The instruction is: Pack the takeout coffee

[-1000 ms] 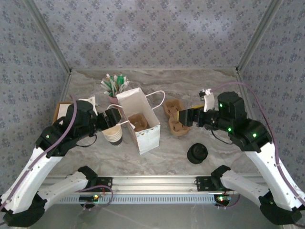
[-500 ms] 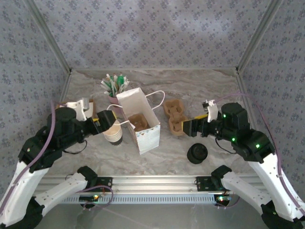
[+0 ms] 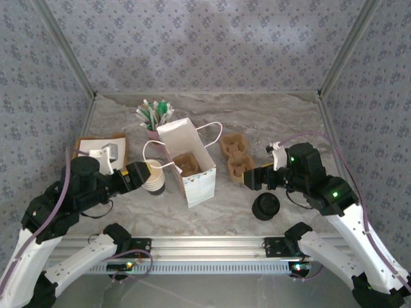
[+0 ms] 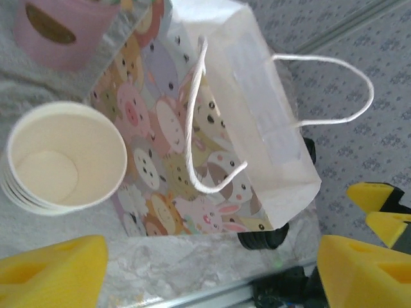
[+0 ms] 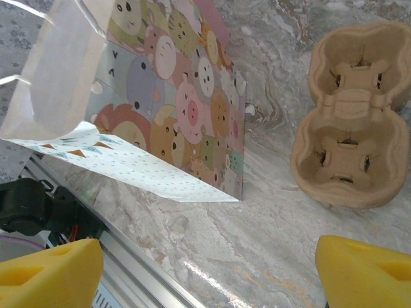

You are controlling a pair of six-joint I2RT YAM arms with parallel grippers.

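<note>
The takeout coffee is out of view. A stack of nested white paper cups (image 3: 154,180) (image 4: 64,157) stands just left of the open paper bag (image 3: 190,171) (image 4: 257,122) (image 5: 173,83), which has cartoon animals on its sides and a brown cardboard carrier inside. A black lid (image 3: 265,206) (image 4: 273,239) lies on the table right of the bag's near corner. My left gripper (image 3: 144,173) (image 4: 212,273) is open beside the cup stack, holding nothing. Between the bag and the lid, my right gripper (image 3: 248,178) (image 5: 209,276) is open and empty over bare table.
A pink cup of green-and-white sticks (image 3: 154,119) (image 4: 61,32) stands behind the bag. A brown pulp cup carrier (image 3: 236,158) (image 5: 350,122) lies right of the bag. A flat cardboard piece with white items (image 3: 97,149) is at the far left. The metal rail (image 3: 205,245) borders the near edge.
Both arms have drawn back toward the near edge. The left gripper has moved beside the cup stack; the right gripper has left the pulp carrier and come down toward the lid.
</note>
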